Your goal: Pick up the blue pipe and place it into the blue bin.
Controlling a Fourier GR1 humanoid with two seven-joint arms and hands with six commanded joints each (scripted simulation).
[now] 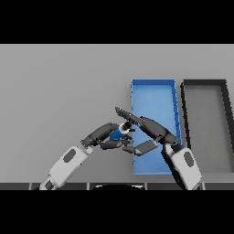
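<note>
Step in hand read as the carry or a hand-to-hand transfer: the blue pipe [119, 131] was off in the grip of the left hand [106, 136], just left of the middle of the blue bin's left wall, not yet inside it. Left hand's fingers were curled round the pipe, only a short blue length and a pale end showing between them. Right hand [148, 130] reached in from the lower right, lying over the bin's near half, fingers fairly straight and spread, tips pointing left and meeting the pipe's end; whether they actually touched it could not be told. It held nothing on its own. A dark grey bin [225, 128] sat just right of the blue one, apart from the work. Next move, by my reckoning, called for moving the right hand in and closing it round the pipe to take it from the left hand.
</note>
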